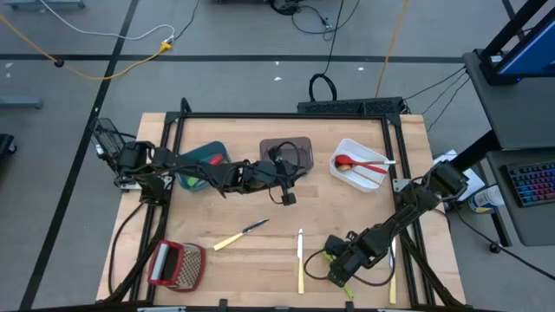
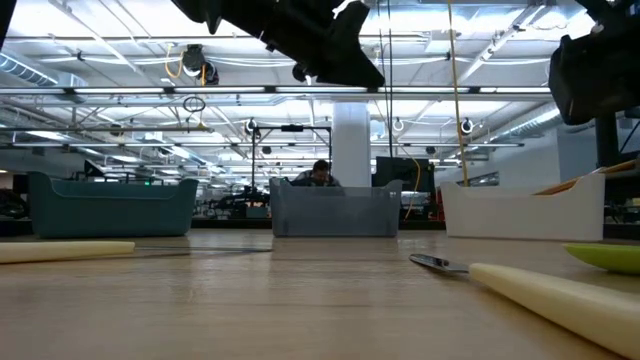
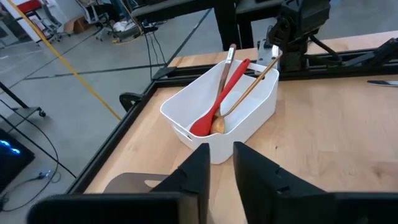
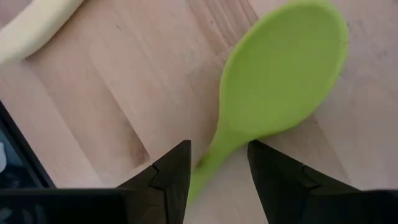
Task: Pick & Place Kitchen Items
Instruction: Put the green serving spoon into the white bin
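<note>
A green silicone spoon (image 4: 280,81) lies flat on the wooden table near its front right; its end also shows in the high view (image 1: 348,292). My right gripper (image 4: 219,165) is low over it and open, one finger on each side of the spoon's neck; whether they touch it I cannot tell. My left gripper (image 3: 221,165) hangs above the table's middle (image 1: 284,198), narrowly open and empty, and faces the white bin (image 3: 249,118). That bin holds a red spatula (image 3: 217,102), a wooden spoon (image 3: 245,96) and another slim utensil.
Cream-handled knives lie on the table at the front (image 1: 241,234) (image 1: 300,260). A red-framed grater (image 1: 176,264) sits at the front left. A teal bin (image 1: 204,160) and a grey bin (image 1: 286,152) stand at the back, left of the white one.
</note>
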`<state>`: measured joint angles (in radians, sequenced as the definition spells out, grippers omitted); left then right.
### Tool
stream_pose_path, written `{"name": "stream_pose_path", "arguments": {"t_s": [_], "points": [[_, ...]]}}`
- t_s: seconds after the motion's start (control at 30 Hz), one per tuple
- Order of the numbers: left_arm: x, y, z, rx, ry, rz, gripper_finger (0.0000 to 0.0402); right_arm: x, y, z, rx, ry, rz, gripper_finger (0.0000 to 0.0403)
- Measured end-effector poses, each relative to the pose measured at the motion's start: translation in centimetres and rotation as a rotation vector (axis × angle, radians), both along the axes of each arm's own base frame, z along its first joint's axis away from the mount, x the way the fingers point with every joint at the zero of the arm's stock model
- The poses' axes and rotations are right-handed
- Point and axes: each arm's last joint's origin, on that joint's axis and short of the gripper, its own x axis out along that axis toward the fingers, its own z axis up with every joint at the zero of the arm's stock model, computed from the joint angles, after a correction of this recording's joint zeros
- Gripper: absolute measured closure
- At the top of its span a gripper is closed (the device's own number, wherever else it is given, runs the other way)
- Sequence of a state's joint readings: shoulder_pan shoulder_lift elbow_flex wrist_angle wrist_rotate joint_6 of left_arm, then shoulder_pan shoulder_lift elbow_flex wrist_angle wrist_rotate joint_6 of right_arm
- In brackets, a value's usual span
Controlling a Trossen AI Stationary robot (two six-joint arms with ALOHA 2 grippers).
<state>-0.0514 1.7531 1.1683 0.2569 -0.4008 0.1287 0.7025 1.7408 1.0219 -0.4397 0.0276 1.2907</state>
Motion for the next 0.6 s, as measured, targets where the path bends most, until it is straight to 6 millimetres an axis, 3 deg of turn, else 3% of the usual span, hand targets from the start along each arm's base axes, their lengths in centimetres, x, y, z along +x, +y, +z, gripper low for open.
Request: {"name": "stream_pose_path", "arguments": {"t_s": [0.33,0.6], "points": [[0.0,-0.01,0.0,-0.012,-0.005,0.003,0.0283,-0.08,-0.33,-0.34,-0.098,-0.025,0.004,0.026],[0.0,-0.01,0.01,-0.049,-0.019,0.015,0.0282,-0.39,-0.73,-0.5,-0.142,0.008,-0.007,0.0354]]}}
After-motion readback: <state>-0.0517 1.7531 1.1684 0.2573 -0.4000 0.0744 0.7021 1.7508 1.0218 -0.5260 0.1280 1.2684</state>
